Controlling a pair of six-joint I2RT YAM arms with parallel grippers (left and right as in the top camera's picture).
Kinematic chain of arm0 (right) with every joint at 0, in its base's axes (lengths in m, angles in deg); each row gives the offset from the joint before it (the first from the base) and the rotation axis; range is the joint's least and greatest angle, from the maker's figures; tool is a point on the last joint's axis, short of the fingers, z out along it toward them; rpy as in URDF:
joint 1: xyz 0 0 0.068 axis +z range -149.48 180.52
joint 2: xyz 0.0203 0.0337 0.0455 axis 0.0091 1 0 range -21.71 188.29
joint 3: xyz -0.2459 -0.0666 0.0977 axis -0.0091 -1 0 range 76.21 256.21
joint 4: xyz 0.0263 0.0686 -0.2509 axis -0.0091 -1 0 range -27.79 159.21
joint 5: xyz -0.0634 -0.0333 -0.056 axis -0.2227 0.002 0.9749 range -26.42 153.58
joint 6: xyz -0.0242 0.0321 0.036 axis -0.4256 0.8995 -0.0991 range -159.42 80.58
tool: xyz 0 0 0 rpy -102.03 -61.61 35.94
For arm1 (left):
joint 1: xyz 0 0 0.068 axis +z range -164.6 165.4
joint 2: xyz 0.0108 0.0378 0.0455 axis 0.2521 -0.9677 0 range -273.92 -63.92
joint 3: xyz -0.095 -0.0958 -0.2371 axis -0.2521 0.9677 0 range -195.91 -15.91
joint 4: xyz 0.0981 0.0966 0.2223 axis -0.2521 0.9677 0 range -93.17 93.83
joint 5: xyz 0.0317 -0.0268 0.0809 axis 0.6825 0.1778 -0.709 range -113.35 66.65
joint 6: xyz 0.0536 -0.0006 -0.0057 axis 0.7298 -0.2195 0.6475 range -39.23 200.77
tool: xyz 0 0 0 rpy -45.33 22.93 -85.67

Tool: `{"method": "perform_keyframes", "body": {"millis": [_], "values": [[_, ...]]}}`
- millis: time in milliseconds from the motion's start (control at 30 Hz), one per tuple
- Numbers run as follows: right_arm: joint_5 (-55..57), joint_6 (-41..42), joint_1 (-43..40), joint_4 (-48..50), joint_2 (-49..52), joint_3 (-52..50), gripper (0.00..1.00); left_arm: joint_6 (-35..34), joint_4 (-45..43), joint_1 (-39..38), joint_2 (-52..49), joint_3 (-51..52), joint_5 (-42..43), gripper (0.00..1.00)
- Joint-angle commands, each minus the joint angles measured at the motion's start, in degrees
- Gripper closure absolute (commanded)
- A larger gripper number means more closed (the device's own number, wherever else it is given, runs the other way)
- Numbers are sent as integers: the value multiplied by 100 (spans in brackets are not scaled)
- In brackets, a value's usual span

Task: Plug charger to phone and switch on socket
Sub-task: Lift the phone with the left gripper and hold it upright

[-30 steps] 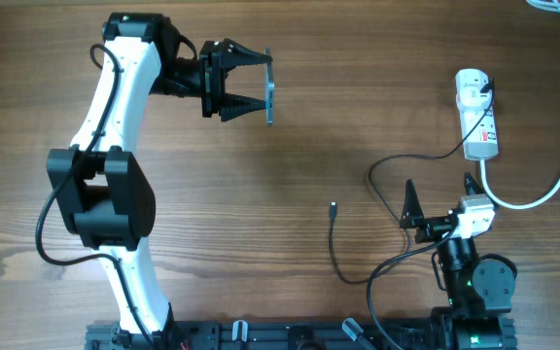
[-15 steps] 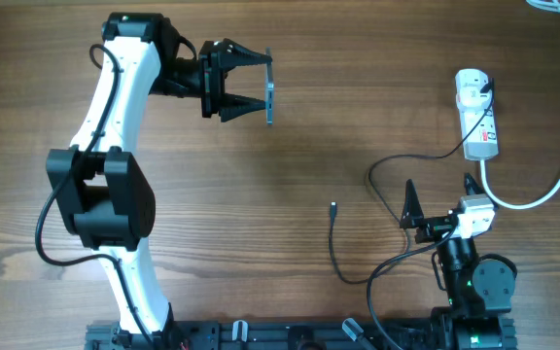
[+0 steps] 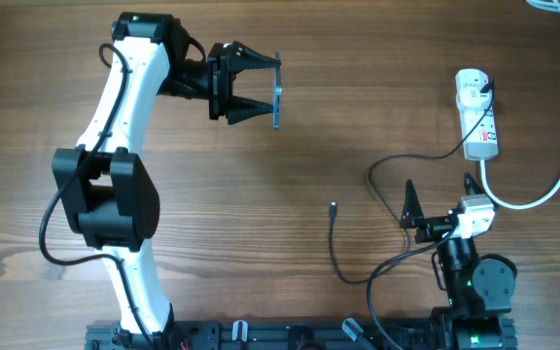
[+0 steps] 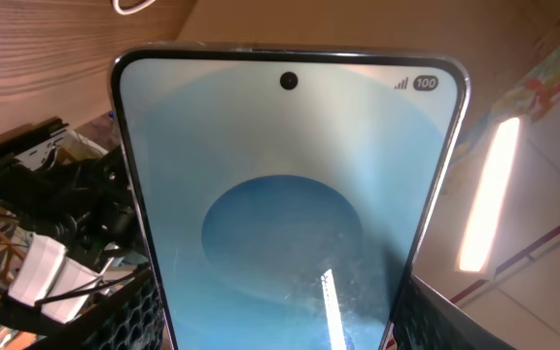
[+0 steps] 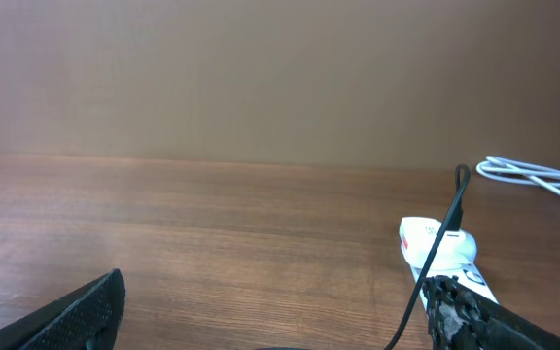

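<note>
Two pincers: my right pincer (image 3: 439,187) sits by the front-right corner, spread apart, empty. The charger (image 3: 332,206) plug lies loose on the tabletop (image 3: 261,214), within its reach. The socket (image 3: 478,126) sits near the right edge. My left pincer (image 3: 263,87), toward the far edge, clamps the phone (image 3: 276,95) on edge, probably to present its port.

On my feed, the wooden worktop (image 3: 358,58) carries a white socket (image 3: 478,117) lying flat at about 2 o'clock. Its white lead (image 3: 523,206) loops past 3 o'clock and up the right edge. The thin black charger (image 3: 332,228) trails from the socket in loose curves, its free end resting on bare wood just toward 5 o'clock from centre.
</note>
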Motion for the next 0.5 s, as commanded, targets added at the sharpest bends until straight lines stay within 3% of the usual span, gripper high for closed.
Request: {"method": "perform_keyframes", "body": {"millis": [0,467], "values": [[81,33,28,11,-31,-4,0,136,28,46,256,0,282,35],[81,33,28,11,-33,-4,0,138,28,81,256,0,282,35]]}}
